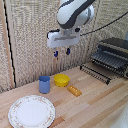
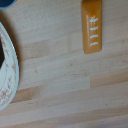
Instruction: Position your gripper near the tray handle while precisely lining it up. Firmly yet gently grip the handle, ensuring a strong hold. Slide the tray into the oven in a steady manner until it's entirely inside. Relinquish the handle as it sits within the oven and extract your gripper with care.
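Gripper: the small two-finger gripper with blue fingertips (image 1: 61,51) is seen hanging from the bulky white robot arm (image 1: 74,14), well above the wooden table (image 1: 95,102); the fingertips are set apart, with nothing held between them.
Oven: the boxy black toaster oven with silvery trim (image 1: 113,56) is placed at the exterior view's right, well apart from the gripper.
Tray: the flat dark wire rack of thin parallel bars (image 1: 97,71) is found drawn out of the oven's front, over the table.
Tray handle: the thin dark rail along the rack's outer edge (image 1: 94,75) is untouched.
Tabletop items: a blue cup (image 1: 44,84), a yellow bowl (image 1: 61,80) and an orange ridged block (image 1: 74,90) are grouped below the gripper; a round white patterned plate (image 1: 31,111) lies nearer the camera.
Wrist view: the orange block (image 2: 92,26) and the plate's rim (image 2: 11,75) are shown on the wood; the fingers are not shown there.
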Available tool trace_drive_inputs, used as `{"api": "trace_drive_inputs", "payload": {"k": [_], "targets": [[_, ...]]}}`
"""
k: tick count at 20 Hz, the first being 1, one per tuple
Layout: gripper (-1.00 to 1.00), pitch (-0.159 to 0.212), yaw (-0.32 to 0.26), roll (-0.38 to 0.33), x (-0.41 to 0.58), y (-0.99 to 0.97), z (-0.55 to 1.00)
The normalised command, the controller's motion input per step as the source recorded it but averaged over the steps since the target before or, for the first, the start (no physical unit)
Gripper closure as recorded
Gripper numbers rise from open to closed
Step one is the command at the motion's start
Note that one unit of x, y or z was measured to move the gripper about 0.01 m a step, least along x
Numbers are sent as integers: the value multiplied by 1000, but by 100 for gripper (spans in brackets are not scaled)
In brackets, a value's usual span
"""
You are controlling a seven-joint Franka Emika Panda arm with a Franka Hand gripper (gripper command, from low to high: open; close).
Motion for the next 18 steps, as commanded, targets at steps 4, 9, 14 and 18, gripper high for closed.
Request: {"api": "trace_drive_inputs", "payload": {"k": [4, 9, 14, 18], "targets": [[-100, 40, 0, -375, 0, -383, -97], [-100, 44, 0, -375, 0, -397, -123], [-100, 24, 14, -375, 18, -405, -185], [-100, 24, 134, -353, 4, -268, -249]]}}
